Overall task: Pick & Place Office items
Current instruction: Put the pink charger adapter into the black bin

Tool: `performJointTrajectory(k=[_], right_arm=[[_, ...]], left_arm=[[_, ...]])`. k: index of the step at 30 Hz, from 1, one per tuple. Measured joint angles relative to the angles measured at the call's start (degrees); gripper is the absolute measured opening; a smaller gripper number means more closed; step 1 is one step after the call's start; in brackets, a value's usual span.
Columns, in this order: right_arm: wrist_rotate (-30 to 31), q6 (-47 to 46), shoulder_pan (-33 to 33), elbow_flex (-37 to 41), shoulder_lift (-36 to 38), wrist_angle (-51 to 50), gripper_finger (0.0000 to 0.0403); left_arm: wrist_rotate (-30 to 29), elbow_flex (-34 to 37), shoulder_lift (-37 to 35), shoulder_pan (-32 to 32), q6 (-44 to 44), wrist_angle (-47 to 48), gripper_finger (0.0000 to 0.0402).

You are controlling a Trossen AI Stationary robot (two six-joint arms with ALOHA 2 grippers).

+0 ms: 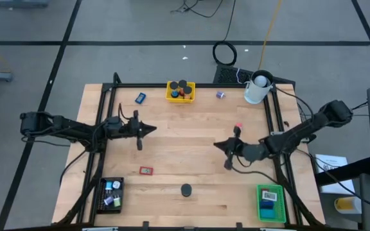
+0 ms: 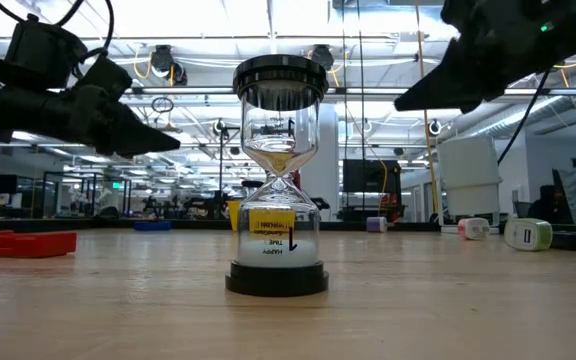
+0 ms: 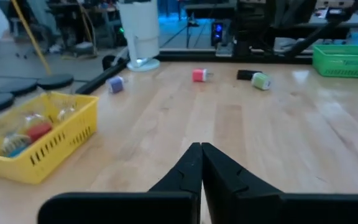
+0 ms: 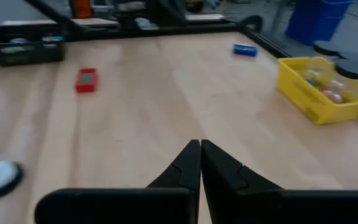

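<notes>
Both arms hung above the table [image 1: 191, 154], empty. Left gripper [image 1: 153, 129] pressed together; right gripper [image 1: 217, 144] likewise, hourglass [image 2: 278, 190] untouched.

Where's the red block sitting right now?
In the high view the red block lies flat on the table's left half, near the front, just above and right of the black mesh tray, untouched by either hand.

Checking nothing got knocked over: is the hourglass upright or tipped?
Upright: the hourglass stands on its black base on the table, top cap level.
</notes>
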State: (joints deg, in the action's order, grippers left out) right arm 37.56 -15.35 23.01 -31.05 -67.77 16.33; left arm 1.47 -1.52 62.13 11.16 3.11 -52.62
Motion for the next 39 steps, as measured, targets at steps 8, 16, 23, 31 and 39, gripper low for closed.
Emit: performJointTrajectory(k=[8,16,23,31,39], right_arm=[[0.0,-6.5,-3.4,-1.7,0.4,-10.8,0.0011],[-0.1,-30.3,-3.6,-7.5,0.5,-37.0,0.0068],[1.7,-48.5,-6.0,-7.2,0.5,-55.1,0.0145],[6.1,-56.0,-8.1,-4.1,0.5,-55.8,0.0226],[6.6,-60.5,-12.4,3.3,0.5,-49.4,0.0264]], left_arm=[[-2.6,0.0,0.0,-1.6,-0.7,1.3,0.0034],[-2.7,0.0,0.0,-1.6,-0.6,1.8,0.0027],[-2.7,0.0,0.0,-1.6,-0.7,2.1,0.0005],[-2.7,0.0,0.0,-1.6,-1.0,2.2,0.0028],[-2.7,0.0,0.0,-1.6,-1.1,2.4,0.0035]])
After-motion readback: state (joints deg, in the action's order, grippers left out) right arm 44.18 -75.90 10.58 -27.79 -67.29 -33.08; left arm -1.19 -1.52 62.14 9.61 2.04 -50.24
